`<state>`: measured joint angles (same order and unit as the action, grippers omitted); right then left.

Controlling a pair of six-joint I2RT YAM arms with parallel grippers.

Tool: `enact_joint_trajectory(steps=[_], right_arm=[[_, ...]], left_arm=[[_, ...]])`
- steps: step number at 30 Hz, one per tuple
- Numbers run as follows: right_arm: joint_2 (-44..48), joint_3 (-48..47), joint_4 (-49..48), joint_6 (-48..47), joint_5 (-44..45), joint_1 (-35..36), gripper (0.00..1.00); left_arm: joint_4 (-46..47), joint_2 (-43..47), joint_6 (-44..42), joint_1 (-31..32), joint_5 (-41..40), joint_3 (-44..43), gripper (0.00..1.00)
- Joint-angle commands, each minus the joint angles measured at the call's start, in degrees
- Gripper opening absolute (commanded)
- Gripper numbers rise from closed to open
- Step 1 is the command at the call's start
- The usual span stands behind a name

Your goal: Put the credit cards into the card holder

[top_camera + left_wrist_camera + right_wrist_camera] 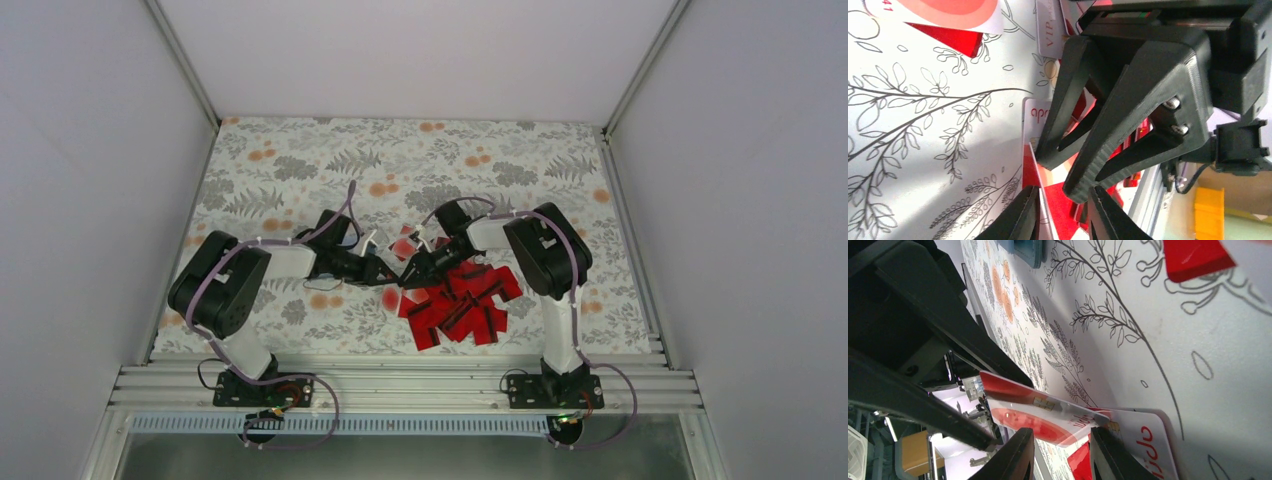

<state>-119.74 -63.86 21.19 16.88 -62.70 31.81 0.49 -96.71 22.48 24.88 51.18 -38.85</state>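
Note:
A pile of red credit cards lies in front of the right arm. One white card with a red spot and a chip is tilted up on its edge between both grippers; it also shows in the left wrist view, leaning against one finger. My left gripper is open around it. My right gripper is open, tip to tip with the left one, its fingers over the card. The teal card holder lies on the table beyond; I can partly make it out in the top view, by my left gripper.
A white card marked in red lies flat under the right gripper. More white cards with red spots lie beside the grippers. The floral cloth covers the table, with white walls around and a metal rail at the near edge.

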Motion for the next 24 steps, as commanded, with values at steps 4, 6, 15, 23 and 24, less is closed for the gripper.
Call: enact_joint_trajectory(steps=[4,6,15,23,24], right_arm=[[-2.72,-0.39,-1.46,0.24,4.63,0.17,0.3],[-2.71,-0.6,-1.5,0.26,4.61,0.11,0.29],[-1.65,-1.16,-0.36,-0.38,4.78,0.08,0.3],[-1.44,-1.1,-0.01,-0.74,5.16,0.06,0.29],[-1.2,-1.1,0.06,-0.79,5.25,0.08,0.29]], left_arm=[[-3.51,3.0,-1.86,0.16,-5.05,-1.12,0.14],[-4.28,2.83,-1.95,0.12,-6.13,-1.34,0.1],[-10.12,1.51,-1.91,0.49,-9.37,-5.63,0.02],[-10.33,-2.06,-2.02,2.25,-9.18,-6.79,0.05],[-9.91,-2.07,-1.7,2.33,-9.21,-6.47,0.03]])
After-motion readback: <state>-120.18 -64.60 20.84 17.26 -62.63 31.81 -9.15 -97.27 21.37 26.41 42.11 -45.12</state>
